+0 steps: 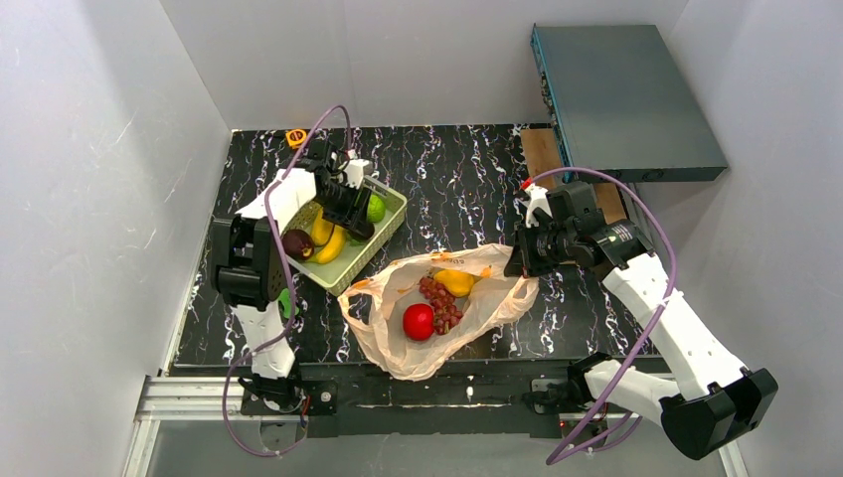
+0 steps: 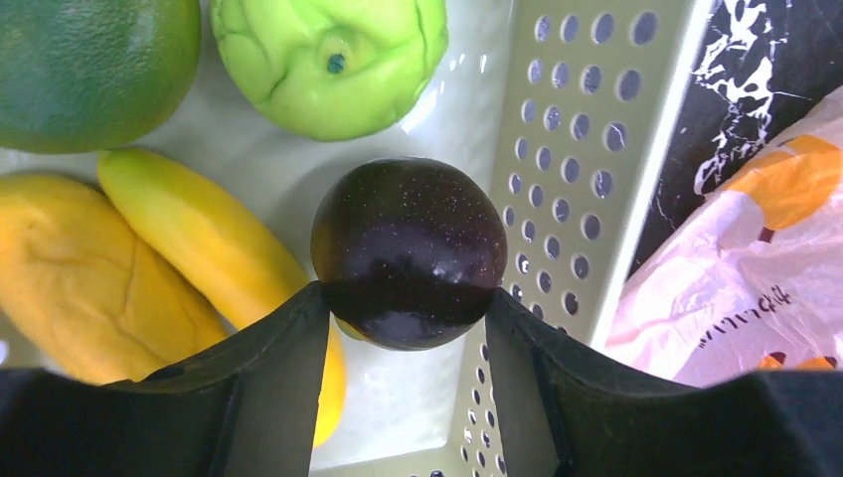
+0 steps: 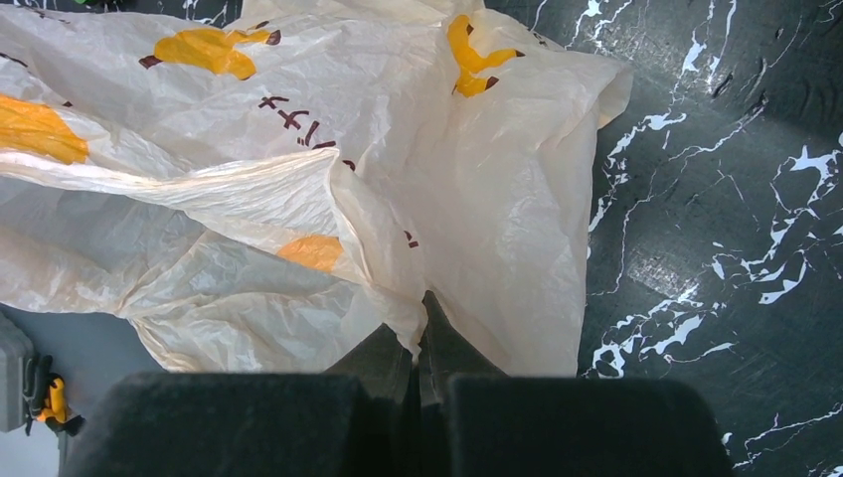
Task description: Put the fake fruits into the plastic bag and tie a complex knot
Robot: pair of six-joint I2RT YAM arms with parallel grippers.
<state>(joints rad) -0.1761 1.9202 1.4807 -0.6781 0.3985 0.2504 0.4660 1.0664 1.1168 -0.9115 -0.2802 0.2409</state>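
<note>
In the left wrist view a dark purple plum (image 2: 408, 234) sits between the fingers of my left gripper (image 2: 406, 310), and both pads press against its sides. It hangs over the light green basket (image 2: 569, 149), beside the bananas (image 2: 199, 234), a green lime (image 2: 84, 65) and a knobbly green fruit (image 2: 328, 60). From above, my left gripper (image 1: 356, 211) partly covers that plum; another dark fruit (image 1: 297, 243) lies in the basket (image 1: 350, 270). The plastic bag (image 1: 388, 343) lies open mid-table with a red apple (image 1: 419, 321), grapes (image 1: 440, 301) and a yellow fruit (image 1: 454, 282) inside. My right gripper (image 1: 517, 264) is shut on the plastic bag's right edge (image 3: 298, 149).
A grey-blue box (image 1: 626, 94) stands raised at the back right over a wooden strip. A small orange object (image 1: 295, 136) lies at the far left edge of the black marbled table. A small green toy (image 1: 285, 301) sits by the left arm.
</note>
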